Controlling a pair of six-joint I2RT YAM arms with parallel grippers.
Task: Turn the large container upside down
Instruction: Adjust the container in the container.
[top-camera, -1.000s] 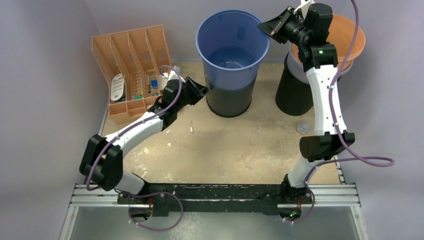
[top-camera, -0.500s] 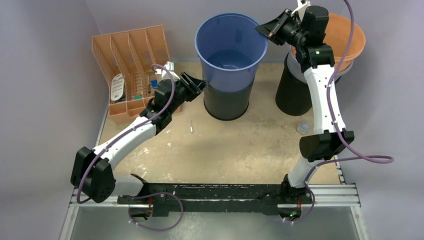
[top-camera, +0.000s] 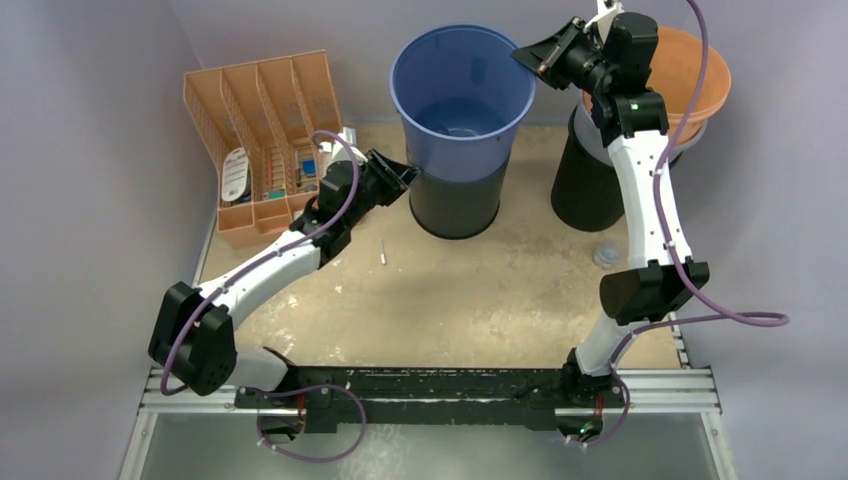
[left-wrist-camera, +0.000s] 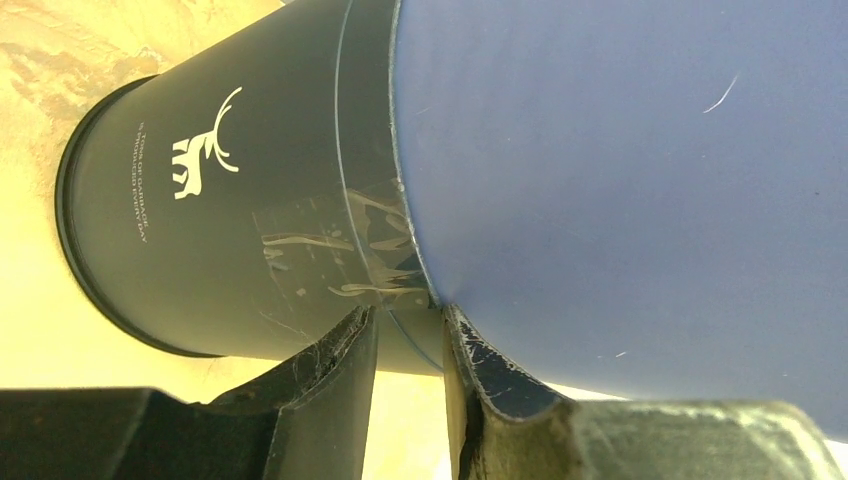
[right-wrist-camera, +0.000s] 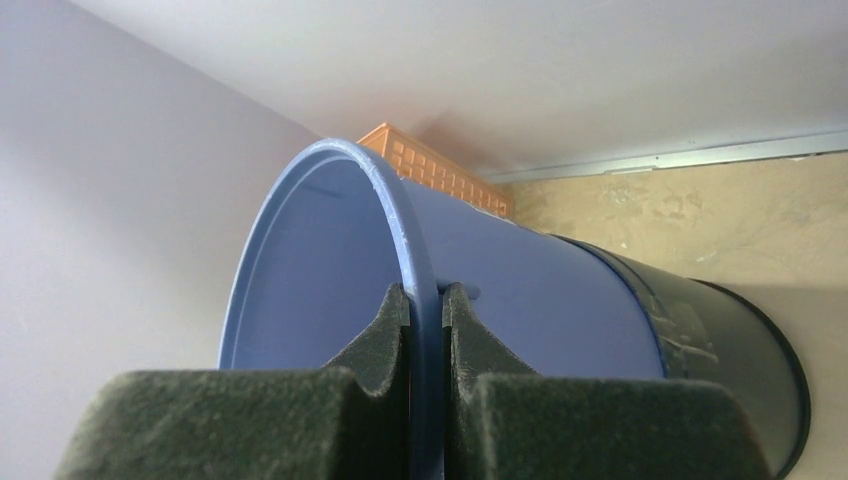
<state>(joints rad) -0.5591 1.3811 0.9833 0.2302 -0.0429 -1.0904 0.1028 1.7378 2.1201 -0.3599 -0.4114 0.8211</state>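
The large blue plastic container (top-camera: 460, 90) stands mouth up near the desk's far edge. Its base is hidden where it meets the black cylindrical bin (top-camera: 455, 205) beneath it. The right tool (right-wrist-camera: 425, 300) clamps the blue rim. The left tool (left-wrist-camera: 405, 325), jaws slightly parted, touches the seam between them; whether it pinches anything is unclear.
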